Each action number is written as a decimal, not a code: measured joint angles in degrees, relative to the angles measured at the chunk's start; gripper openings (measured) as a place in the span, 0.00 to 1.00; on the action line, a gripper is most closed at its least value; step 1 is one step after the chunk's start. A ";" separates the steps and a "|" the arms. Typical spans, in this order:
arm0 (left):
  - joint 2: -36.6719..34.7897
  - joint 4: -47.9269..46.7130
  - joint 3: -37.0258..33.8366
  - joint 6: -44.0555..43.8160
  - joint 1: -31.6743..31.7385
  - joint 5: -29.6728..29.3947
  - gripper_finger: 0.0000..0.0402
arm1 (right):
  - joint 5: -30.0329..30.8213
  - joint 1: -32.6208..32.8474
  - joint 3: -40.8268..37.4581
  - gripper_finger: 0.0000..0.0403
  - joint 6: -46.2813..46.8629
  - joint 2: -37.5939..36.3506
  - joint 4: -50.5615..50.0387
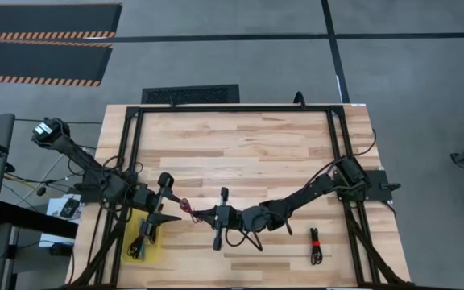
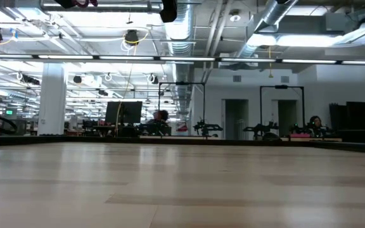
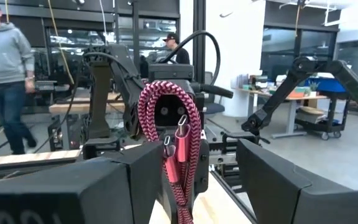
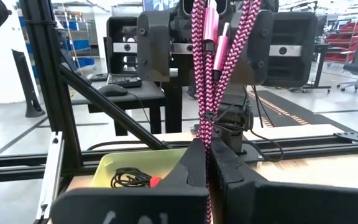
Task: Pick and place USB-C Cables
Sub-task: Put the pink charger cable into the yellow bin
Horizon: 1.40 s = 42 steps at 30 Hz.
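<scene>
The magenta USB-C cable [image 4: 205,93] hangs between both grippers above the table's near-left area: the right gripper [image 4: 207,163] is closed on one end, while the left gripper [image 3: 185,180] has its fingers partly open around the other. Close the left gripper fully before the right releases. The yellow bin [image 1: 153,251], just beside the left arm at the table [image 1: 240,137] edge, already holds a black cable with a red tie [image 4: 132,179]; approach it from above, clear of its rim.

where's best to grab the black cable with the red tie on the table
Grip the black cable bundle with a red tie at mid-length, from straight above, fingers across its narrow width: it lies flat on the wooden table, clear on both sides.
</scene>
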 joint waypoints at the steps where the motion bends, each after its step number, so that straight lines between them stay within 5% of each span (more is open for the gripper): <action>1: 0.00 0.08 0.00 0.00 0.20 0.08 0.48 | 0.00 0.00 0.00 0.01 0.00 0.00 0.01; 23: 2.00 -0.20 0.07 -5.50 5.19 4.99 0.13 | 0.06 -0.11 0.00 0.02 0.02 0.00 -2.00; 27: 1.86 -0.36 0.07 -5.71 5.19 4.94 0.03 | 0.02 -0.11 0.00 0.06 0.05 0.00 -2.13; 33: 1.79 -1.58 0.07 -7.54 5.17 2.57 0.04 | 0.35 -0.11 0.00 0.16 0.07 0.00 -2.39; 38: -0.65 -8.42 0.16 -13.26 5.19 0.40 0.02 | 7.69 0.23 0.02 0.23 0.56 -0.02 -4.76; 42: -5.37 -23.04 1.03 -23.38 3.72 -3.11 0.03 | 18.02 1.20 0.05 0.27 2.00 -0.07 -6.37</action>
